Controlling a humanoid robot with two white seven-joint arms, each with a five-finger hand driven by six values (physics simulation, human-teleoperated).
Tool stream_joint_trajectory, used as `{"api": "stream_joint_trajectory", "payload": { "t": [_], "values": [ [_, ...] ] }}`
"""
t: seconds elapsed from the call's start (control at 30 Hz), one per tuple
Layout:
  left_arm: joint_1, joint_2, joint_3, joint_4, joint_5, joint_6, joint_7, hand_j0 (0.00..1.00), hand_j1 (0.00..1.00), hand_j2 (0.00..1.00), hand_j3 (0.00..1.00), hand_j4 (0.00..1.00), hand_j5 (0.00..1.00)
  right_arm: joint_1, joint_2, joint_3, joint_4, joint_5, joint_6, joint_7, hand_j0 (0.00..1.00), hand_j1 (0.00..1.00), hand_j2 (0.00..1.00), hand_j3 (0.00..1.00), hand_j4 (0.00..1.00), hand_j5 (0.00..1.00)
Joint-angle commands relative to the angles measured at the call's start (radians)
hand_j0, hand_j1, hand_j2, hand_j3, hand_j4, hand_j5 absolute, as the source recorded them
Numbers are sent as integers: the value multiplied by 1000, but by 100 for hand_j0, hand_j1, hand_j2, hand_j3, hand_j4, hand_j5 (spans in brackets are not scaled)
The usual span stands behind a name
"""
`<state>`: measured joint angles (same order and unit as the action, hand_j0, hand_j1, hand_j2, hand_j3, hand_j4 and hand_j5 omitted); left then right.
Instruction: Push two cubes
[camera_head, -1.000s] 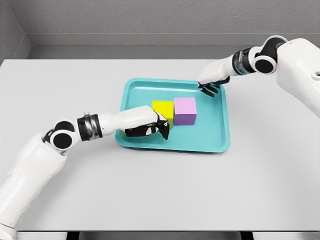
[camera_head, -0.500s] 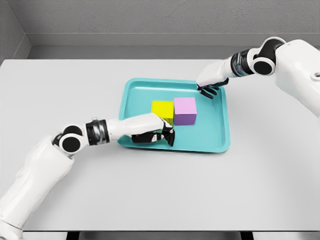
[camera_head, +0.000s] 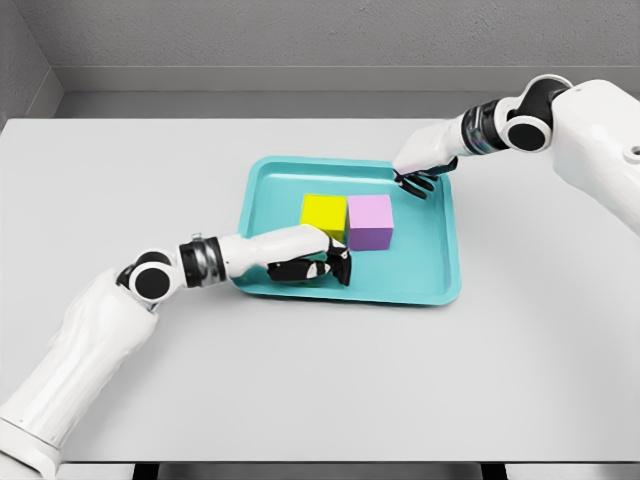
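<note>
A yellow cube (camera_head: 324, 214) and a pink cube (camera_head: 370, 221) stand side by side, touching, in the middle of a teal tray (camera_head: 440, 262). My left hand (camera_head: 318, 266) lies inside the tray just in front of the yellow cube, its dark fingers (camera_head: 340, 270) curled and holding nothing. Whether it touches the cube's front face I cannot tell. My right hand (camera_head: 420, 172) hovers at the tray's far right corner, behind and to the right of the pink cube, fingers (camera_head: 415, 183) loosely spread and pointing down.
The tray sits on a white table (camera_head: 150, 180) with a grey wall behind it. My left forearm (camera_head: 235, 255) crosses the tray's near left rim.
My left hand slid down and to the right, off the yellow cube's front face to the tray floor before it. The yellow cube shifted slightly away. The right hand barely moved.
</note>
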<state>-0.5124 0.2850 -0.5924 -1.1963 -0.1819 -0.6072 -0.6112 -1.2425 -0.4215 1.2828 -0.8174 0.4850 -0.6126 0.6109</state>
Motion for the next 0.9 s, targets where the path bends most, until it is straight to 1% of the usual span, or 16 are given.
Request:
{"api": "stream_joint_trajectory", "payload": {
  "t": [0.0,0.1,0.13,0.23,0.27,0.33,0.4,0.43,0.5,0.53,0.57,0.6,0.7,0.73,0.87],
  "values": [
    [0,46,2,-48,18,-4,0,34,34,34,34,34,34,0,-23,9,-20,-2,2,0,16,16,16,16,16,16],
    [5,82,5,-74,39,-4,0,34,34,34,34,34,34,0,-68,29,-86,0,2,0,16,16,16,16,16,16],
    [6,86,5,-86,41,-4,0,34,34,34,34,34,34,0,-68,35,-88,-2,2,0,16,16,16,16,16,16],
    [6,135,8,-88,73,-4,0,34,34,34,34,34,34,0,-71,55,-103,-2,2,0,16,16,16,16,16,16],
    [2,164,8,-88,91,-4,0,34,34,34,34,34,34,0,-71,75,-109,-2,2,0,16,16,16,16,16,16],
    [-6,186,11,-66,99,-4,0,34,34,34,34,34,34,0,-69,95,-131,-2,2,0,16,16,16,16,16,16],
    [-18,175,13,0,105,-4,0,34,34,34,34,34,34,2,-69,109,-160,-2,2,0,16,16,16,16,16,16],
    [-51,171,11,33,104,-4,0,34,34,34,34,34,34,2,-69,115,-166,-2,2,0,16,16,16,16,16,16],
    [-57,171,13,44,104,-4,0,34,34,34,34,34,34,2,-69,128,-174,-2,2,0,16,16,16,16,16,16],
    [-64,165,14,66,104,-4,0,34,34,34,34,34,34,2,-69,128,-174,-2,2,0,16,16,16,16,16,16],
    [-86,145,13,70,102,-4,0,34,34,34,34,34,34,2,-69,128,-177,-2,2,0,16,16,16,16,16,16],
    [-87,143,13,72,101,-4,0,34,34,34,34,34,34,2,-69,130,-183,-2,2,0,16,16,16,16,16,16],
    [-120,94,13,130,94,-4,0,34,34,34,34,34,34,2,-69,132,-200,-2,2,0,16,16,16,16,16,16],
    [-120,69,11,155,91,-4,0,34,34,34,34,34,34,3,-69,133,-203,-2,2,0,15,15,15,15,15,15],
    [-120,65,11,152,93,-4,0,34,34,34,34,34,34,3,-71,135,-203,-36,2,0,15,15,15,15,15,15]
  ]
}}
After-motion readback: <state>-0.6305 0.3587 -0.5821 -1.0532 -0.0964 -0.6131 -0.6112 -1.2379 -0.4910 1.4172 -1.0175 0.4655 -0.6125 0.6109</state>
